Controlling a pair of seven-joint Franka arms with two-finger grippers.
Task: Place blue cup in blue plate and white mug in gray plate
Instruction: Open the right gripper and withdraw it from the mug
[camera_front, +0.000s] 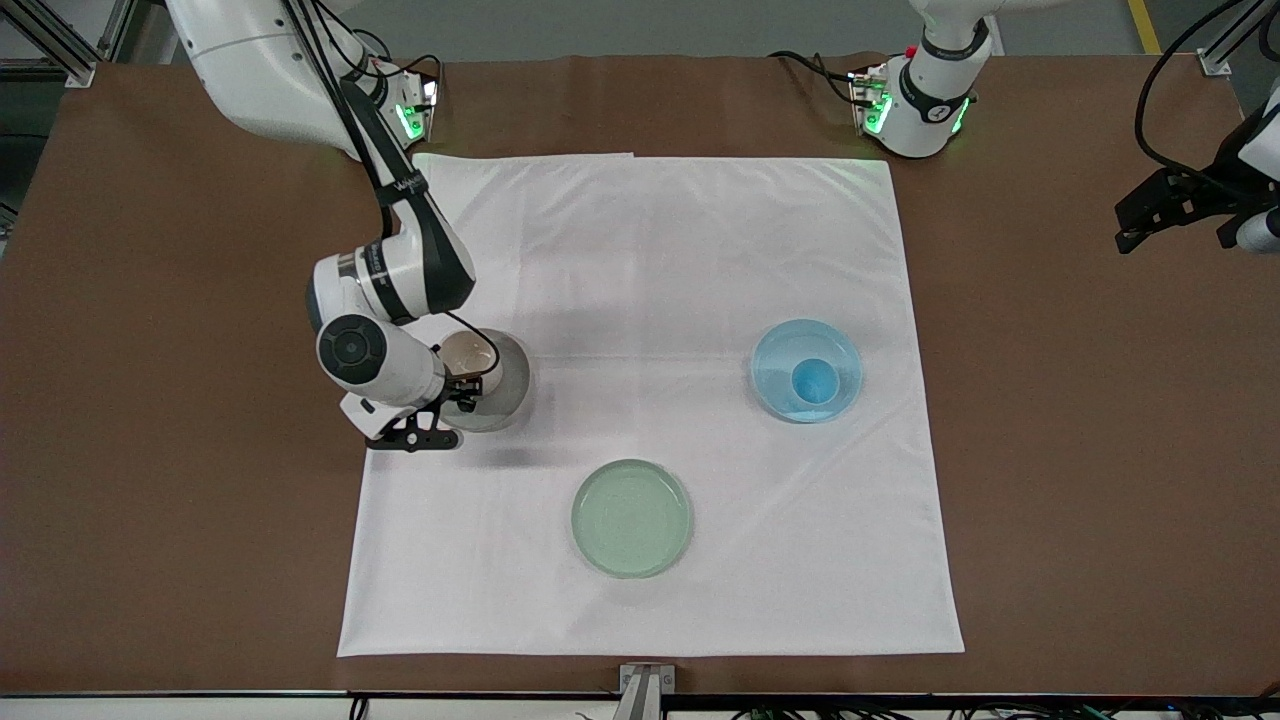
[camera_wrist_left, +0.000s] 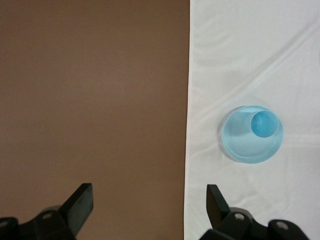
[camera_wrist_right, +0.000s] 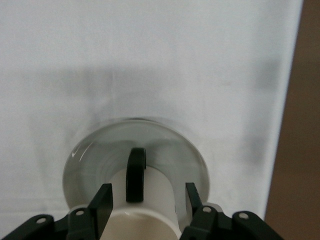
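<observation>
The white mug stands in the gray plate toward the right arm's end of the table. My right gripper is down over it. In the right wrist view its fingers stand on either side of the mug with a slight gap on one side, so the gripper is open; the dark handle points away over the plate. The blue cup stands in the blue plate. My left gripper waits, open and empty, over the bare table; its wrist view shows the cup in the plate.
A pale green plate lies empty on the white cloth, nearer to the front camera than the other two plates. Brown tabletop surrounds the cloth on all sides.
</observation>
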